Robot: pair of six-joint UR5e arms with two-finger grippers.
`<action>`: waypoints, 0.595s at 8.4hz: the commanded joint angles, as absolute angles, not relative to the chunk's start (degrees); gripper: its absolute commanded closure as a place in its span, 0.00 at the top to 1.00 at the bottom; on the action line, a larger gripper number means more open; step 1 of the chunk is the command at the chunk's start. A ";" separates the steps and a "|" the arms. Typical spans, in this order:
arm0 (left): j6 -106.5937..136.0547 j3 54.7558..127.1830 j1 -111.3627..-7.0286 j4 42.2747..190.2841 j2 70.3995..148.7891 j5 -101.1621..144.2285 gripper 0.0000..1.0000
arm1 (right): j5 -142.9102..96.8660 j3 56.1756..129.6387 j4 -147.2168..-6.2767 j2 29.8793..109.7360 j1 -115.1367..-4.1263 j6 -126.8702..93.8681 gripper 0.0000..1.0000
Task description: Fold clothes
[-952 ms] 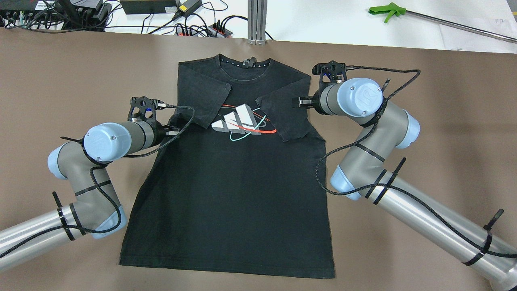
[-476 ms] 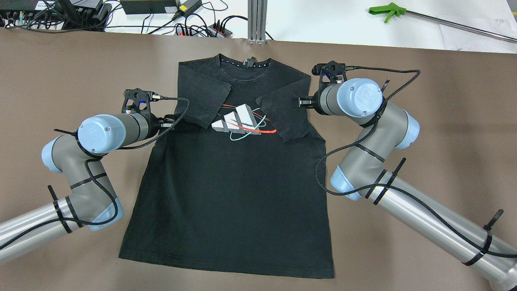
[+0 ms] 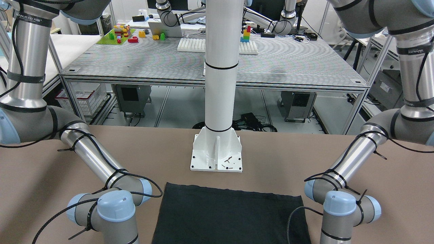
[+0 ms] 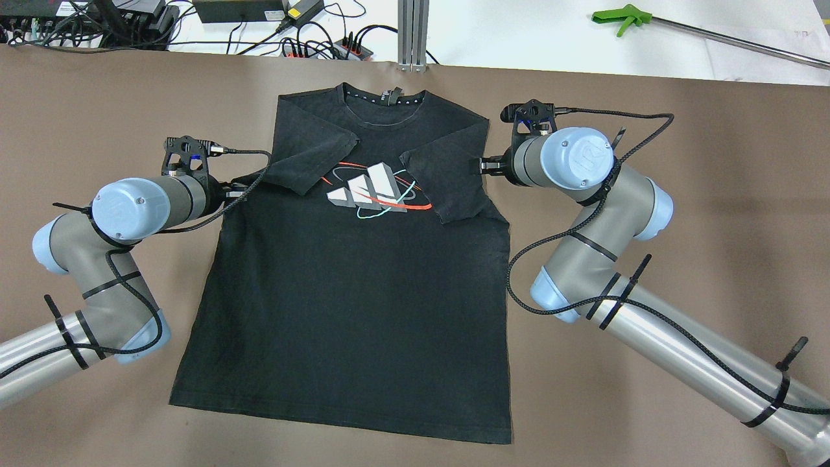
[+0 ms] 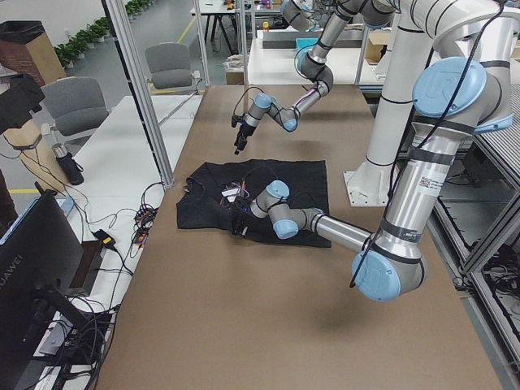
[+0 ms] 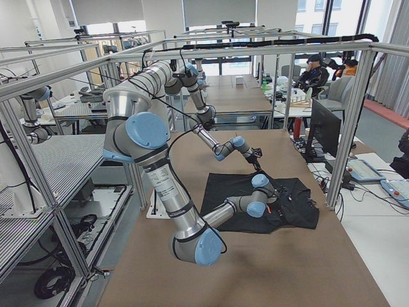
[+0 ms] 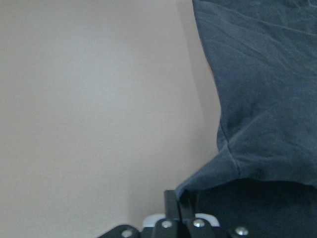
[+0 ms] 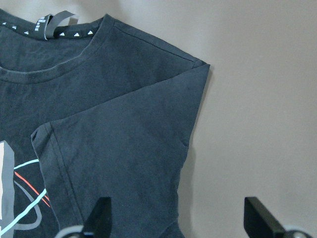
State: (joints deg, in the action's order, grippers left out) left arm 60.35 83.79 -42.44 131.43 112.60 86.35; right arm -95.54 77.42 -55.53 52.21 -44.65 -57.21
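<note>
A brown-covered table stands in a bright, daylit workshop, with a slatted metal bench bearing coloured blocks beside it, a white side surface carrying power strips, grey office chairs at one end and tall windows beyond.

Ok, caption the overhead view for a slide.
Black T-shirt laid flat, sleeves folded in; left hand pinches its edge, right hand open by a sleeve.
</note>
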 commanded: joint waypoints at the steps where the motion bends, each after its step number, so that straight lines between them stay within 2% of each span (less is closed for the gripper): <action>1: 60.29 83.85 -42.45 131.48 111.71 85.96 0.25 | -95.54 77.17 -55.28 52.21 -44.65 -57.13 0.94; 2: 60.29 83.76 -42.45 131.48 111.80 86.13 0.55 | -95.54 77.17 -55.28 52.21 -44.65 -57.13 0.94; 3: 59.51 83.85 -42.63 131.48 111.80 86.13 0.94 | -95.54 77.17 -55.28 52.21 -44.65 -57.13 0.94; 5: 53.38 87.69 -44.99 131.14 109.97 87.44 0.94 | -95.54 77.08 -55.28 52.21 -44.65 -57.22 0.94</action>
State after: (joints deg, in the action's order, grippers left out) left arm 58.25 84.43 -43.25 131.47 111.60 86.42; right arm -95.54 77.13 -55.29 52.21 -44.65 -57.13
